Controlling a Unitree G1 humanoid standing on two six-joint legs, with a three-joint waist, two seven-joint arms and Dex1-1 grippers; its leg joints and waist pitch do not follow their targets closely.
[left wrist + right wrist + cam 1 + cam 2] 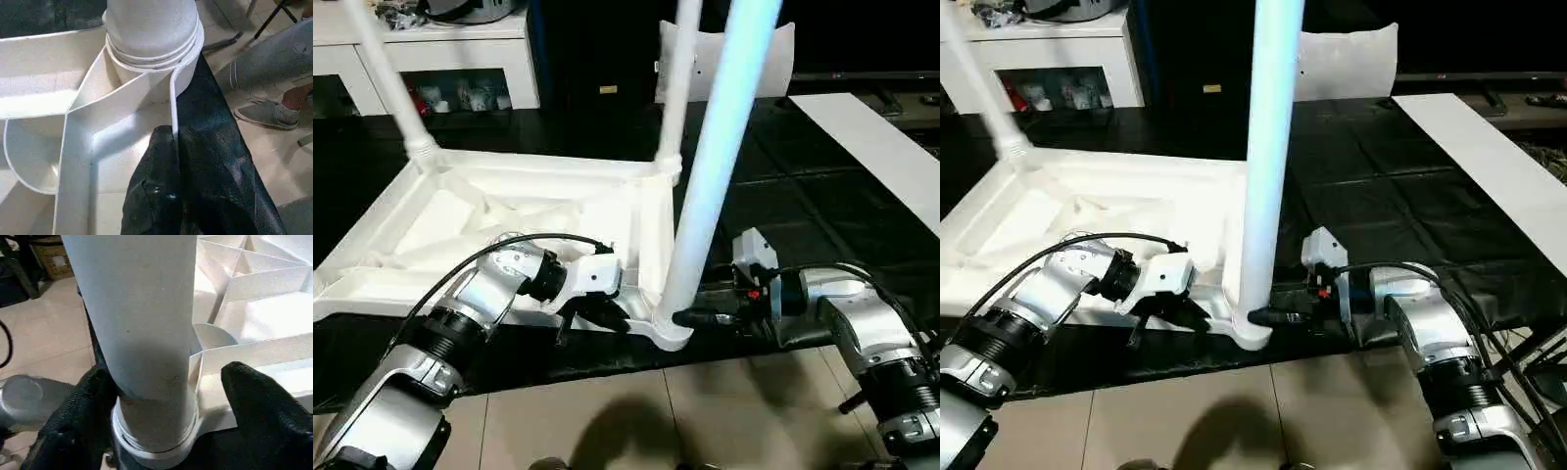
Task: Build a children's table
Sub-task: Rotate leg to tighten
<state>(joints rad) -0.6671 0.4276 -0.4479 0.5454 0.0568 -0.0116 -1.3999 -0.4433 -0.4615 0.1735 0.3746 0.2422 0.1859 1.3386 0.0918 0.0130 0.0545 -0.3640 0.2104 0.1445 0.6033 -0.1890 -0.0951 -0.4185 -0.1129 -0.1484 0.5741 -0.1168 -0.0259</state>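
3 white legs stand upright in corner sockets of the upturned tabletop (509, 211), which lies on a black sheet (783, 186) on a table. The left gripper (172, 147) is pinched closed on the thin rim wall beside the nearest leg (705, 186). The right gripper (161, 406) straddles that leg's base, fingers (264, 406) spread to either side; contact cannot be told.

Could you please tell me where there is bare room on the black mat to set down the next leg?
The black mat lies bare between the tabletop and the white board. It is crowded at the near corner, where the left gripper, the right gripper and the standing leg meet.
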